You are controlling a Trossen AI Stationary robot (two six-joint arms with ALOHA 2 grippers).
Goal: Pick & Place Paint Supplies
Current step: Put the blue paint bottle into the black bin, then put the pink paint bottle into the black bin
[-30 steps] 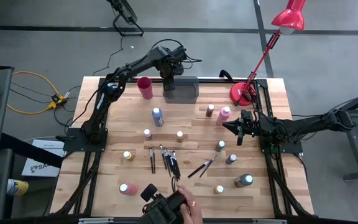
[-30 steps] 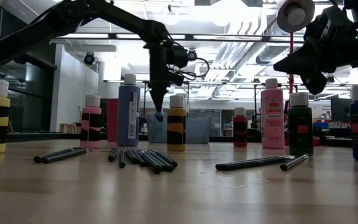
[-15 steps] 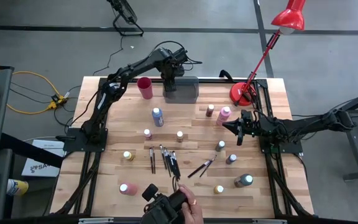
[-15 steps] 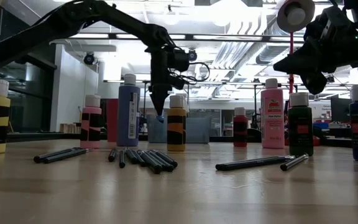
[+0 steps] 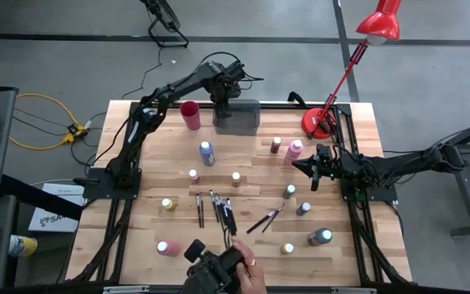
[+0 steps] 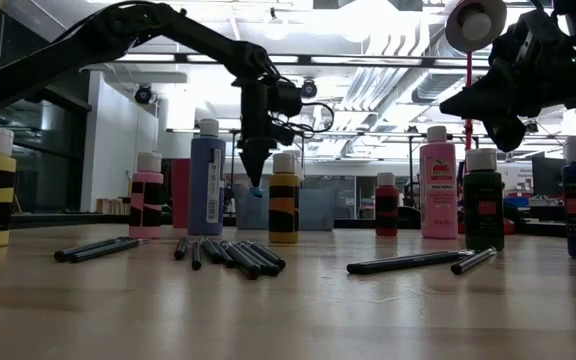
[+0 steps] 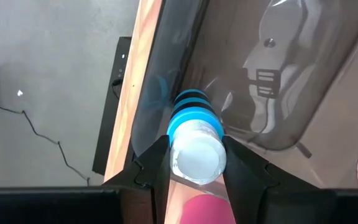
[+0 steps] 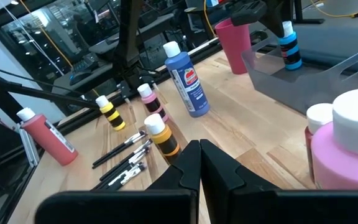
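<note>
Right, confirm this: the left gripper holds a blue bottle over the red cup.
Not quite. The left gripper does hold the blue bottle, but over the grey tray, not the red cup. The left wrist view shows the tray below it.

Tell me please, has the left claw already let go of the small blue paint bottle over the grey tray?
No, the left claw grips the blue bottle by its pale cap above the grey tray.

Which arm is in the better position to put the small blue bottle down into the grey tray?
The left. Its gripper already holds the small blue bottle over the grey tray. The right gripper is shut and empty, beside the pink bottle, away from the tray.
</note>
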